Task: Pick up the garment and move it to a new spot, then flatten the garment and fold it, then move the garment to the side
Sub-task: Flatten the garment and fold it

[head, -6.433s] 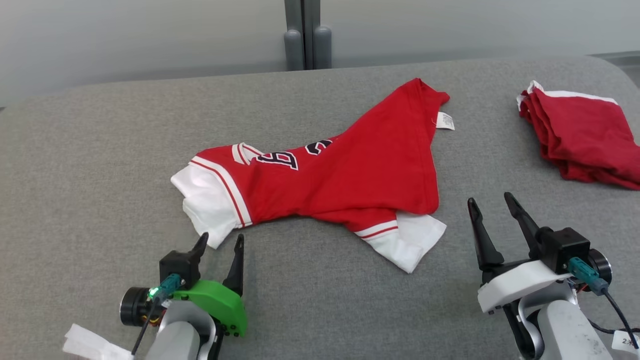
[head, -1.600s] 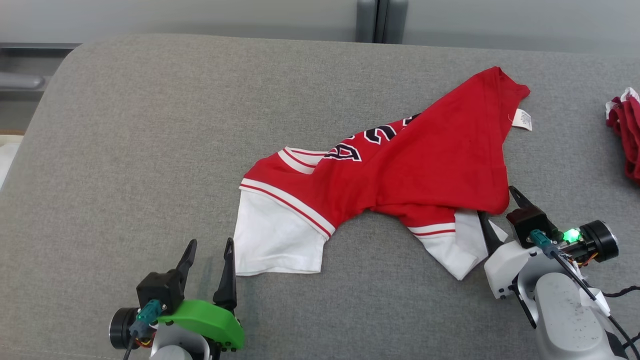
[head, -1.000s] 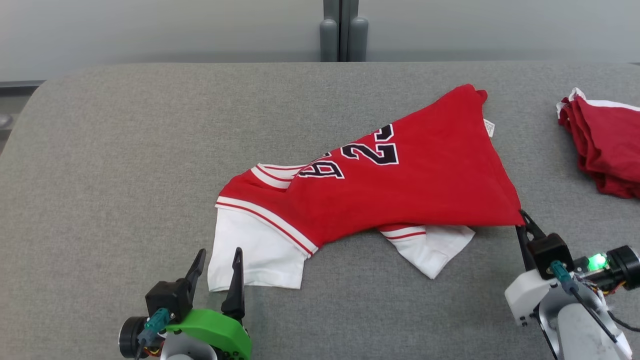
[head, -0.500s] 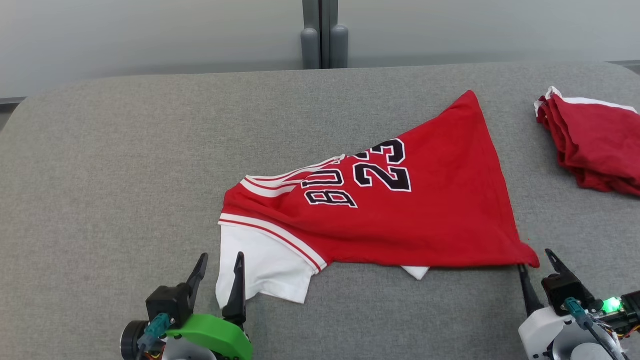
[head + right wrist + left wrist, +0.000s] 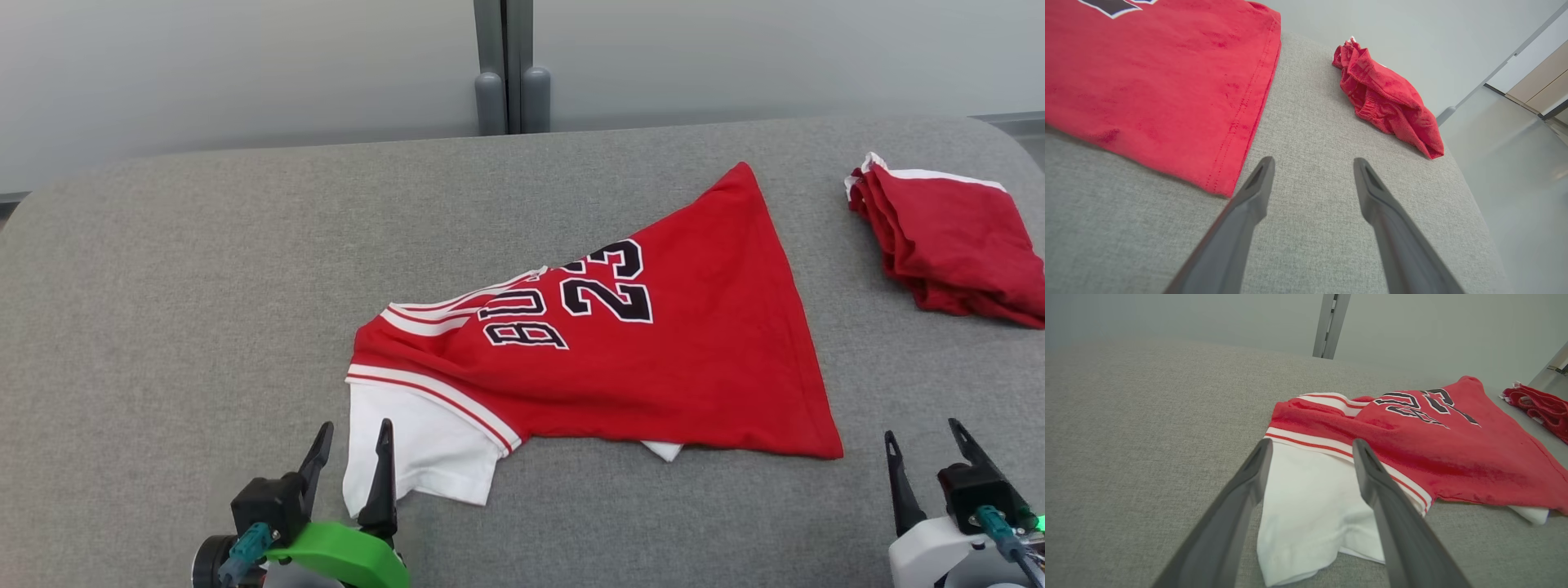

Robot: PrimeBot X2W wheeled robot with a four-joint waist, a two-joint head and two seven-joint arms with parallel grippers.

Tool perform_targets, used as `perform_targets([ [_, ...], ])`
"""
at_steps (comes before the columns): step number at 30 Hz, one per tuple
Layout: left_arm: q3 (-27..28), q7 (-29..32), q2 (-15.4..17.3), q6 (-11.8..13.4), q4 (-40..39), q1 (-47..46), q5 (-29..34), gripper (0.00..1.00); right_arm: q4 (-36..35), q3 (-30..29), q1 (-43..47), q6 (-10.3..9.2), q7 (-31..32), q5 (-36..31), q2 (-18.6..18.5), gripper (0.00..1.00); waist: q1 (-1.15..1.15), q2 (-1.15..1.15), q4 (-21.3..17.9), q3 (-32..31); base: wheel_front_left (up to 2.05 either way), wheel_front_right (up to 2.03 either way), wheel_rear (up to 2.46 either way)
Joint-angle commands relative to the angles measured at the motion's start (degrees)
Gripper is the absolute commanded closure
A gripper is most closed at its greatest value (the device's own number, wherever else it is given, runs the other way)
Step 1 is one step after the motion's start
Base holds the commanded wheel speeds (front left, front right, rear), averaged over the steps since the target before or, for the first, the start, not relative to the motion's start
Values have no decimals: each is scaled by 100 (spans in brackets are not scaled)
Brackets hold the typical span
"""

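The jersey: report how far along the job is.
Done: the jersey lies set down on the grey pad, print up. In hand: flattening; it is creased, one white sleeve tucked under, and both the left gripper and right gripper are open, holding nothing. Left: finish flattening, fold, move it aside.

I see a grey fabric-covered tabletop (image 5: 204, 286) with rounded far corners. The garment (image 5: 653, 376) lies on it roughly spread, lettering up, its hem fanned wide. Well apart to the garment's right, farther back, a folded darker red cloth (image 5: 947, 237) rests on the same surface.
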Motion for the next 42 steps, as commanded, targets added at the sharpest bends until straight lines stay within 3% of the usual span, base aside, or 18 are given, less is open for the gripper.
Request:
perform_targets([
  [1,33,-17,-17,-32,-49,69,32,0,-81,-81,62,-9,-11,82,-26,0,0,0,-45,-39,0,0,0],
  [9,215,-17,-108,-124,-174,122,155,0,-68,-63,-348,-9,-11,1046,-23,0,0,0,-111,-130,0,0,0],
  [26,954,-18,-366,-520,-328,546,505,0,264,1039,-649,-9,-11,2413,-26,0,0,0,139,-582,0,0,0],
  [42,1084,-18,-426,-599,-218,711,557,0,315,1353,-482,-9,-11,2750,-24,0,0,0,82,-698,0,0,0],
])
